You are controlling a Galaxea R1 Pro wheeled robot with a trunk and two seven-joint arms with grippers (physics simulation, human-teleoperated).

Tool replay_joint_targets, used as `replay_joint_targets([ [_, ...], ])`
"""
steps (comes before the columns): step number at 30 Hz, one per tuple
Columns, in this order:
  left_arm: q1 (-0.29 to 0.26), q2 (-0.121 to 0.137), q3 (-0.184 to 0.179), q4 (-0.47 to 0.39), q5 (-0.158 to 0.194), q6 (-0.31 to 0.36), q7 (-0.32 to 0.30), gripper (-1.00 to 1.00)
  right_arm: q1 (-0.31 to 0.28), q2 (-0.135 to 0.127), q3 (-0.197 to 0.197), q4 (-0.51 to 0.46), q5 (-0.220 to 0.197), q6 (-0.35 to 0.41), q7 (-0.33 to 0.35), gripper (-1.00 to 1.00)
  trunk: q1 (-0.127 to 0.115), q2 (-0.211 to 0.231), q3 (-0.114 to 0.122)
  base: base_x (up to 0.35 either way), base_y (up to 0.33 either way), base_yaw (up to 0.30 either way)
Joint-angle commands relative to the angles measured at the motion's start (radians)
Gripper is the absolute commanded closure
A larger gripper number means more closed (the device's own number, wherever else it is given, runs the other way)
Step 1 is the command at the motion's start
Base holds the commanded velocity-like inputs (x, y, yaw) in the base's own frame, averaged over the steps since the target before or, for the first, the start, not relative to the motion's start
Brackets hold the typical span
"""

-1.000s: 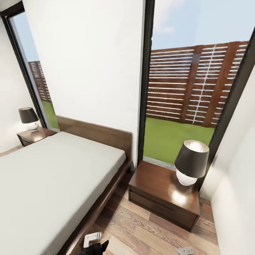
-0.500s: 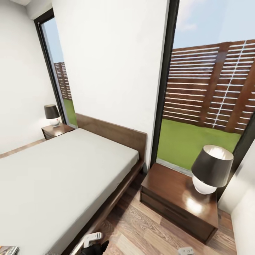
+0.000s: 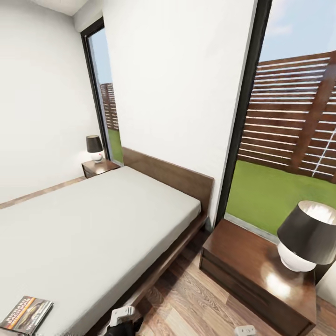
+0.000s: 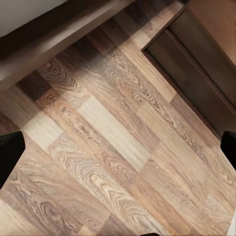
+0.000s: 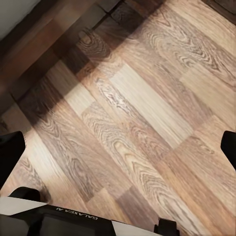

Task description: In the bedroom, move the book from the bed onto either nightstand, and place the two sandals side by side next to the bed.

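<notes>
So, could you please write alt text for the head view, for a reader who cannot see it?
A large bed with a pale mattress fills the left; a book lies at its near corner. A nightstand with a lamp stands right of it by a tall window; another nightstand sits at the far side.

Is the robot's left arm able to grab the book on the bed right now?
Probably not yet. The book lies on the bed, while the left gripper hangs low, open over the wood floor beside the frame.
</notes>
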Motion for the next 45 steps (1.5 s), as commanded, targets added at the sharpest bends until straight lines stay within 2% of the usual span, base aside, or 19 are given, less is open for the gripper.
replay_joint_targets([
  [1, -0.001, 0.000, 0.009, 0.001, -0.010, -0.004, -0.001, -1.00, -0.002, -0.001, -0.008, 0.004, 0.010, -0.008, 0.001, -1.00, 0.001, -0.002, -0.002, 0.000, 0.000, 0.291],
  [37, -0.001, 0.000, 0.008, 0.001, -0.010, -0.004, -0.001, -1.00, -0.002, -0.001, -0.008, 0.004, 0.010, -0.008, 0.003, -1.00, 0.001, -0.002, -0.002, 0.020, -0.019, 0.290],
  [45, -0.001, 0.000, 0.007, 0.001, -0.010, -0.003, -0.001, -1.00, -0.002, -0.001, -0.008, 0.004, 0.010, -0.008, 0.006, -1.00, 0.001, -0.002, -0.002, 0.000, 0.000, 0.099],
])
